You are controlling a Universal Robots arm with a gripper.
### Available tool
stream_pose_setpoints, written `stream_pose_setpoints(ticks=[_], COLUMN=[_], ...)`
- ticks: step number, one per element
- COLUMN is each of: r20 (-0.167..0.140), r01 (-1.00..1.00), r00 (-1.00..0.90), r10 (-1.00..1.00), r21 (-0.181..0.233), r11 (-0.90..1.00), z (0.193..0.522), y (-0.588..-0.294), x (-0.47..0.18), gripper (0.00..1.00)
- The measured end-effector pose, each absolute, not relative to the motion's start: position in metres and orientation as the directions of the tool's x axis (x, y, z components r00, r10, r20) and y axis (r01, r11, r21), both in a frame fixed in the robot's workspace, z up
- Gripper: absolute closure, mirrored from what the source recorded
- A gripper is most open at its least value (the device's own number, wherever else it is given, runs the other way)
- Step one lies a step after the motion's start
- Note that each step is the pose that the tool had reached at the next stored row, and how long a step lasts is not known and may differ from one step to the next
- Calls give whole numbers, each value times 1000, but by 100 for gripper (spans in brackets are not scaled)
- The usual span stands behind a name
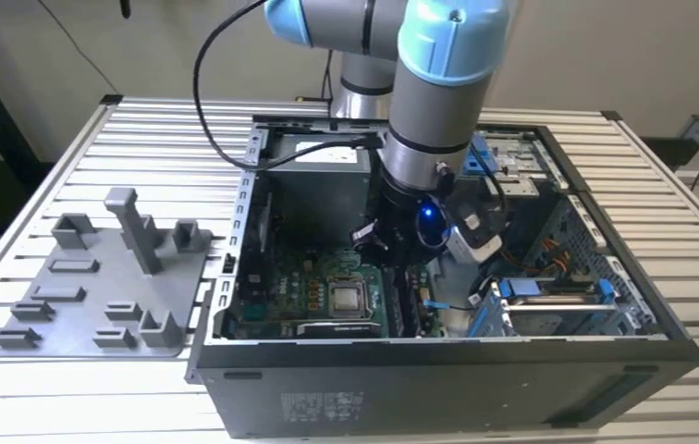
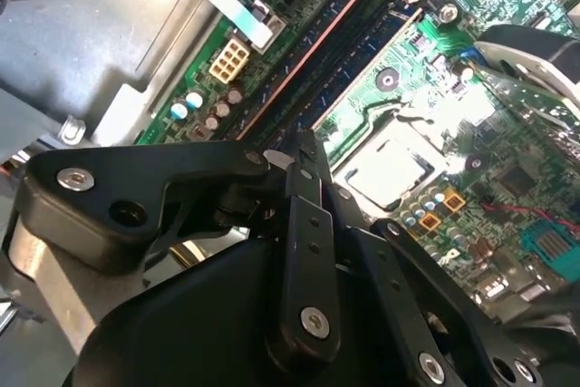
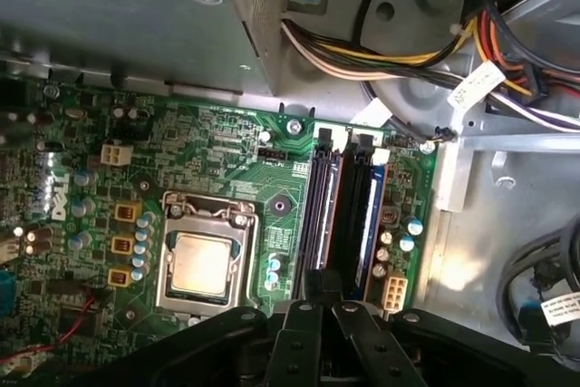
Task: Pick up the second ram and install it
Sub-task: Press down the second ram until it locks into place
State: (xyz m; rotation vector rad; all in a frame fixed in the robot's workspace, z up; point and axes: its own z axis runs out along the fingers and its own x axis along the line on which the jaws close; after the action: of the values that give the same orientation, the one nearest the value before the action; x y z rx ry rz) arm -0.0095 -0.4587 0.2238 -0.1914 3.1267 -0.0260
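Observation:
My gripper (image 1: 389,252) hangs low inside the open computer case, over the near end of the memory slots (image 3: 322,215). In both wrist views its black fingertips (image 2: 304,140) are drawn together just above the slots. My gripper (image 3: 324,301) lines up with the slot rows. A dark, thin, long stick, the second ram (image 3: 355,215) as far as I can tell, stands on edge in the slots beside the processor socket (image 3: 201,265). Whether the fingers touch it is hidden by the fingers themselves.
The grey holder tray (image 1: 91,296) with blocks and posts lies on the slatted table at the exterior view's left of the case. Cable bundles (image 3: 426,52) and a metal box (image 3: 118,15) crowd the case around the motherboard (image 1: 306,287). The case walls (image 1: 448,365) stand high.

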Motion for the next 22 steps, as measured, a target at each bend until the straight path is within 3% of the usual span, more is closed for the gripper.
stream_pose_setpoints(ticks=[6, 22], r20=[-7, -7], r01=[-122, -122], r00=[-993, -993], r10=[-122, -122], r21=[-18, -16], r11=[992, 992], z=[220, 277], y=[-458, -459], x=[-9, -9], gripper=[89, 89])
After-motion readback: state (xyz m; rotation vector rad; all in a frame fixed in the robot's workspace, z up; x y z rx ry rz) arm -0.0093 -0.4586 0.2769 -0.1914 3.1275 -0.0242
